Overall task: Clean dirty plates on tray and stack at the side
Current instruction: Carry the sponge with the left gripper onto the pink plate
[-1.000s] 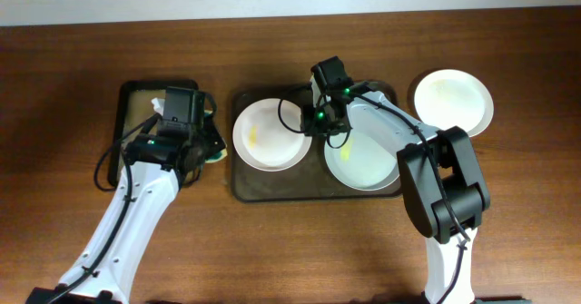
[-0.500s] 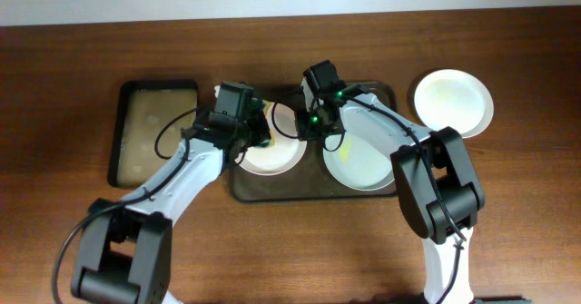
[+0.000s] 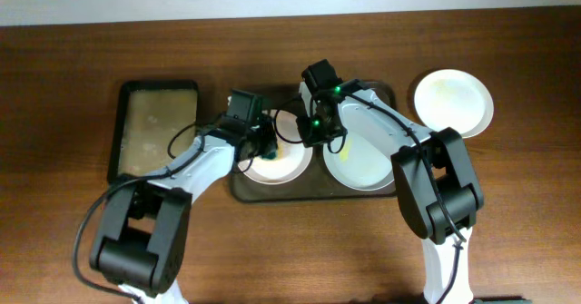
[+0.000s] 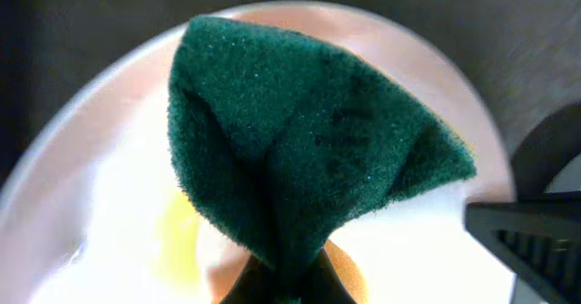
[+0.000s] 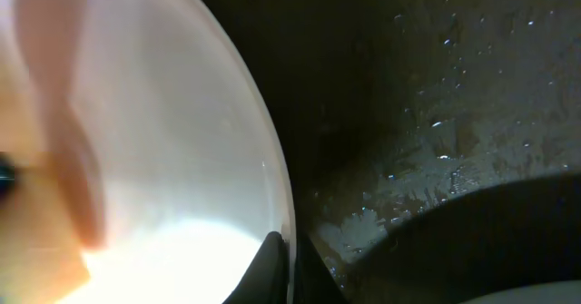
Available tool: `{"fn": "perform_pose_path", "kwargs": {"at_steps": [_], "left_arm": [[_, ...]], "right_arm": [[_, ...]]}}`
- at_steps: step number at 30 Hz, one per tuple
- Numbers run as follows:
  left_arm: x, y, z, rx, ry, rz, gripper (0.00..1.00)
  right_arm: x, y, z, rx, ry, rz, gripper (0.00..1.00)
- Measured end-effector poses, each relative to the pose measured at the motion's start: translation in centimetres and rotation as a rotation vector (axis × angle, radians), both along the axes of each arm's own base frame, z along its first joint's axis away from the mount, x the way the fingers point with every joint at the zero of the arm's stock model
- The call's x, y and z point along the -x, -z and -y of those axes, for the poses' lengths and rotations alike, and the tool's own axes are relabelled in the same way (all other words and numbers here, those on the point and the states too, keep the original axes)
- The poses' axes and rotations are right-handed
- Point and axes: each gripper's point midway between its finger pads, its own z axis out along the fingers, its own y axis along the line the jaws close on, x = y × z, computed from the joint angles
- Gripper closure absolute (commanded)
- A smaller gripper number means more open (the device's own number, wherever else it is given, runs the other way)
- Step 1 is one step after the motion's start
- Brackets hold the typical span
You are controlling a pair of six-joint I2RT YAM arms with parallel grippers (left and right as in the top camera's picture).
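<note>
Wooden table (image 3: 54,204). Dark tray (image 3: 272,191), centre: holds two white plates side by side, left plate (image 3: 283,166) with yellow smear (image 4: 177,240), right plate (image 3: 363,163). Small black tray (image 3: 115,132), tan inside, left. Third plate (image 3: 454,100) on table, right of tray. Left gripper (image 4: 281,286) pinching green sponge (image 4: 300,150) over left plate. Right gripper (image 5: 286,254) clamped on that plate's rim

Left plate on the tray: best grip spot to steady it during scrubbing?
Pinch the left plate at its right rim, approaching over the tray. It lies flat and shallow, so only the raised rim is pinchable; the sponge in the left gripper covers its centre. The right gripper sits at that rim.
</note>
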Motion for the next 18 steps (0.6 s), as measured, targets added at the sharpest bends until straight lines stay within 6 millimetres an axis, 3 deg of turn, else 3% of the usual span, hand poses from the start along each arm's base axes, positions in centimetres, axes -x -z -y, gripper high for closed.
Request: {"fn": "perform_pose_path", "kwargs": {"at_steps": [5,10,13,15,18], "left_arm": [[0.2,0.8,-0.5,-0.045,-0.008,-0.019,1.0],[1.2,0.5,-4.8,-0.309,-0.083,-0.074,1.0],[0.8,-0.8,-6.3,-0.398,-0.112,-0.055,1.0],[0.1,-1.7,-6.0,-0.371,-0.116,-0.025,1.0],[-1.4,-3.2,-3.0,-0.196,-0.071,0.025,1.0]], "right_arm": [[0.0,0.0,0.1,0.005,-0.002,0.001,0.95],[-0.1,0.0,0.3,0.031,-0.001,0.011,0.95],[-0.1,0.0,0.3,0.035,-0.002,0.012,0.95],[-0.1,0.0,0.3,0.035,-0.001,0.012,0.95],[-0.1,0.0,0.4,0.041,0.0,0.015,0.94]]}}
